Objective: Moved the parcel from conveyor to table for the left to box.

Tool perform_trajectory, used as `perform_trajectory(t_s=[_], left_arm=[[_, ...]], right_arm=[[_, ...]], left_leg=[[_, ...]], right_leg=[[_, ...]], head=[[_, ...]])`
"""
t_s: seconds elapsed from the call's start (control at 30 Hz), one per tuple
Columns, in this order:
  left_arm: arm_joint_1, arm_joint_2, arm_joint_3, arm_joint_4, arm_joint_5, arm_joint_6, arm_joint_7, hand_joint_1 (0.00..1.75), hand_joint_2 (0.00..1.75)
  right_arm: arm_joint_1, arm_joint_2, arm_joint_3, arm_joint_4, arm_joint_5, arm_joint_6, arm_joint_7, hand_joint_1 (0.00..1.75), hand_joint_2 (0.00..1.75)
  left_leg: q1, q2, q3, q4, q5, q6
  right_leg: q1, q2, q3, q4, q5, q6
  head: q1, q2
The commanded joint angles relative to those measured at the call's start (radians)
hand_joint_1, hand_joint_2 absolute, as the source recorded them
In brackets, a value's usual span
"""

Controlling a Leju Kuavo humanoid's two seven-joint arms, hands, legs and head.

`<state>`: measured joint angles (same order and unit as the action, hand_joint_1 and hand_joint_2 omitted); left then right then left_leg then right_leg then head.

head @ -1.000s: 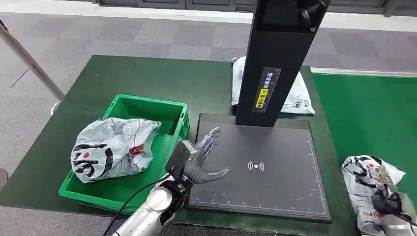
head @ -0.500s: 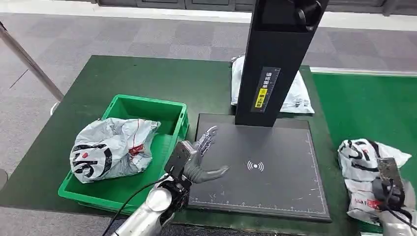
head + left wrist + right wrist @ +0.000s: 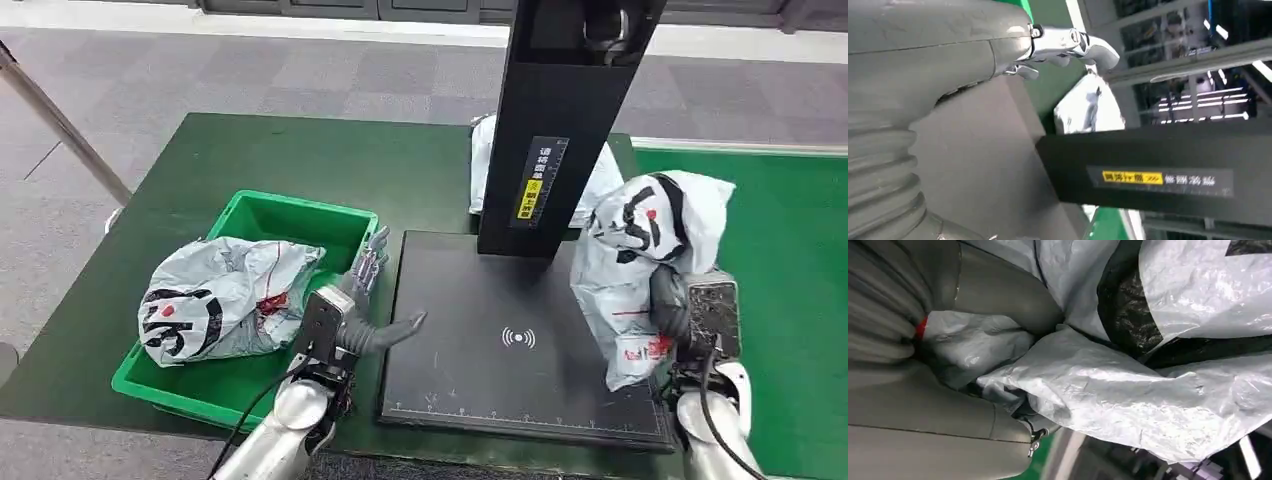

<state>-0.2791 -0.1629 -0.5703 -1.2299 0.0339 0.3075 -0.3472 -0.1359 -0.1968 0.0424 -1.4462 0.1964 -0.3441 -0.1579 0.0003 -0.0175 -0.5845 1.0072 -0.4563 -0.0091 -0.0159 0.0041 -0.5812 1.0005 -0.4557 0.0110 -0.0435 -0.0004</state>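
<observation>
Three crinkled grey plastic mailer bags show in the head view. One parcel (image 3: pixel 640 265), glossy and creased with black print and a red mark, is gripped by the right robot hand (image 3: pixel 675 305) and held up over the right edge of the flat black scanner plate (image 3: pixel 500 390), just beside the black upright column (image 3: pixel 560 120). In the right wrist view the thick grey thumb (image 3: pixel 998 295) presses into the wrinkled film of the parcel (image 3: pixel 1158 390), whose folds bunch around it. A second bag (image 3: pixel 215 300), puffy and rumpled, lies in the green plastic crate (image 3: pixel 300 215) on the dark green table (image 3: pixel 250 150). A third, paler bag (image 3: pixel 600 190) lies flat on the table behind the column, partly hidden by it. The left robot hand (image 3: pixel 365 300) holds nothing, its fingers (image 3: pixel 372 255) spread apart and thumb stretched out over the left edge of the matte plate, beside the crate's wall. The column carries a yellow and black label (image 3: pixel 537 185). To the right of the table runs a brighter green conveyor (image 3: pixel 790 240).
</observation>
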Motion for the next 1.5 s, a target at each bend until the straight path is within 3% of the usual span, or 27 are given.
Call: perform_trajectory(t_s=[0.03,0.27,0.5,0.83,1.0,1.07,1.1,1.13,1.37,1.5], left_arm=[[-0.011,0.043,0.020,0.009,-0.002,0.006,-0.022,0.00,1.75],[-0.018,0.041,0.017,0.013,0.002,0.008,-0.035,0.00,1.75],[-0.045,0.038,0.015,0.028,0.039,0.029,-0.071,0.00,1.75],[-0.047,0.038,0.015,0.031,0.041,0.029,-0.071,0.00,1.75],[-0.064,0.037,0.010,0.043,0.062,0.033,-0.085,0.00,1.75],[-0.065,0.033,0.013,0.041,0.072,0.025,-0.084,0.00,1.75],[-0.065,0.031,0.013,0.039,0.074,0.023,-0.084,0.00,1.75],[-0.066,0.029,0.013,0.036,0.075,0.022,-0.083,0.00,1.75],[-0.050,0.034,0.017,0.010,0.065,0.049,-0.073,0.00,1.75],[-0.062,0.031,0.018,0.021,0.109,-0.005,-0.074,0.00,1.75]], right_arm=[[-0.094,0.026,0.224,0.058,-0.012,0.068,0.042,1.75,1.75],[-0.084,0.033,0.251,0.083,-0.025,0.103,0.053,1.75,1.75],[-0.115,0.039,0.420,0.201,0.035,0.189,0.069,1.75,1.75],[-0.126,0.040,0.422,0.212,0.036,0.191,0.068,1.75,1.75],[-0.171,0.047,0.518,0.308,0.086,0.290,0.093,1.75,1.75],[-0.181,0.051,0.545,0.345,0.100,0.327,0.108,0.96,1.75],[-0.185,0.049,0.559,0.357,0.104,0.348,0.116,0.26,1.75],[-0.184,0.045,0.570,0.366,0.110,0.369,0.121,0.00,1.75],[-0.081,0.071,0.501,0.294,0.127,0.275,0.107,0.00,1.75],[-0.095,0.089,0.464,0.314,0.092,0.289,0.065,0.00,1.75]], left_leg=[[0.001,0.009,0.003,-0.002,0.000,-0.001],[0.000,0.004,0.002,-0.001,-0.001,-0.001],[0.002,0.006,0.003,-0.002,0.000,-0.001],[0.001,0.005,0.002,-0.002,0.000,0.000],[0.000,0.005,0.002,-0.001,0.000,-0.001],[0.000,0.003,0.001,-0.001,0.000,-0.001],[0.001,0.005,0.002,-0.002,0.000,-0.001],[0.001,0.005,0.003,-0.002,0.000,-0.001],[0.001,0.002,0.002,-0.002,0.000,-0.001],[0.000,0.002,0.002,-0.002,0.000,0.000]], right_leg=[[0.001,0.007,0.001,-0.003,0.002,-0.001],[0.000,0.003,0.001,-0.002,0.001,-0.001],[0.002,0.004,0.002,-0.004,0.002,-0.001],[0.001,0.003,0.002,-0.004,0.002,-0.001],[0.001,0.004,0.001,-0.003,0.001,-0.001],[0.001,0.003,0.000,-0.002,0.001,-0.001],[0.001,0.004,0.001,-0.003,0.002,-0.001],[0.001,0.003,0.002,-0.004,0.002,-0.002],[0.002,0.000,0.002,-0.004,0.001,-0.001],[0.001,0.001,0.001,-0.003,0.000,-0.001]], head=[[0.000,0.000],[0.000,0.000],[0.000,0.000],[0.000,0.000],[0.000,0.000],[0.000,0.000],[0.000,0.000],[0.000,0.000],[0.000,0.000],[0.000,0.000]])
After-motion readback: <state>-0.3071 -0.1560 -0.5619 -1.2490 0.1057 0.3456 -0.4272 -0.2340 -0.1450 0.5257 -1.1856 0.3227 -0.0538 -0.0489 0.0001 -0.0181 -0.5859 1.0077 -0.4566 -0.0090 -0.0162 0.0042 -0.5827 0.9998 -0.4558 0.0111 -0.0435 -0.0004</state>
